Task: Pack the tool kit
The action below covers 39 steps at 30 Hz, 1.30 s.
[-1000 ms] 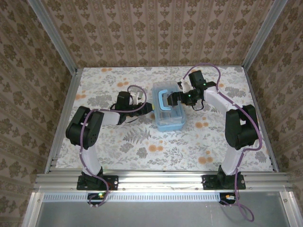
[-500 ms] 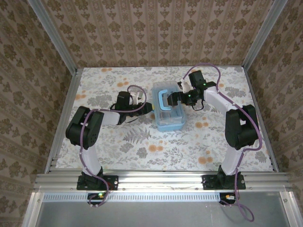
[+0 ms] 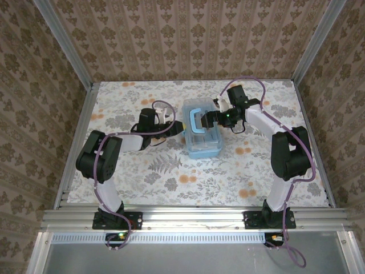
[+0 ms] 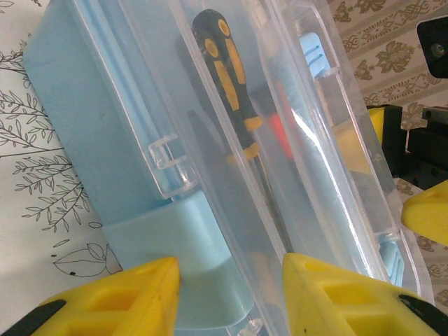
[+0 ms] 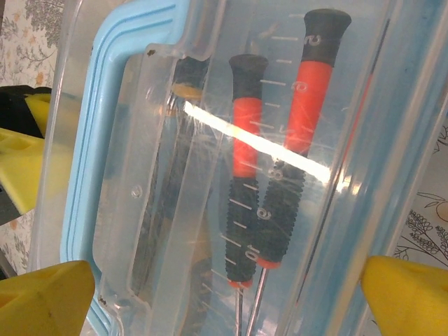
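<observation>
Now the left jaws are part open at the blue latch [image 4: 183,241] of the translucent tool case [image 3: 203,144]; the right jaws, spread wide, straddle its lid above two red-black screwdrivers [image 5: 245,182].

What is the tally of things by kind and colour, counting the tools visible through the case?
Case: 1
Red-black screwdrivers: 2
Black-yellow screwdriver: 1
Total: 4
</observation>
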Tool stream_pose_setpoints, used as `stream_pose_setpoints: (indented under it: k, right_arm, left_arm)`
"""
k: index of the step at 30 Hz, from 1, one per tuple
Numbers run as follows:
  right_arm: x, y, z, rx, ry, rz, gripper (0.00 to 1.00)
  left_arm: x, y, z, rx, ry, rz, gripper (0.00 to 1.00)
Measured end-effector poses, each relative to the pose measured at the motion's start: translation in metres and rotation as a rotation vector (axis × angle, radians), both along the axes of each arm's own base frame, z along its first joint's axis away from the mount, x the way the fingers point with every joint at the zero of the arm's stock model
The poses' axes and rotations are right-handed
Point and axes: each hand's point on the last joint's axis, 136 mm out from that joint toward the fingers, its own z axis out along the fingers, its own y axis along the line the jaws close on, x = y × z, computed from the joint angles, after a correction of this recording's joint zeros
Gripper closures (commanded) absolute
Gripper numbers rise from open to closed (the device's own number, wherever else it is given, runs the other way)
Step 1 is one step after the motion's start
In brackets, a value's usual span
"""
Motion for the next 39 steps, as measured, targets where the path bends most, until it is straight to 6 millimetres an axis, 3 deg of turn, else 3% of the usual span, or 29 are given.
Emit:
stream_pose_setpoints:
  k: [20, 39]
  right_arm:
    - [0.0000, 0.0000, -0.0010, -0.001, -0.005, 0.006, 0.00]
    - [0.0001, -0.0004, -0.0010, -0.001, -0.005, 0.004, 0.00]
  left_arm:
    - [0.0041, -0.0024, 0.0087, -0.040, 0.000, 0.016, 0.57]
    - [0.0088, -0.0039, 0.0001, -0.087, -0.014, 0.035, 0.58]
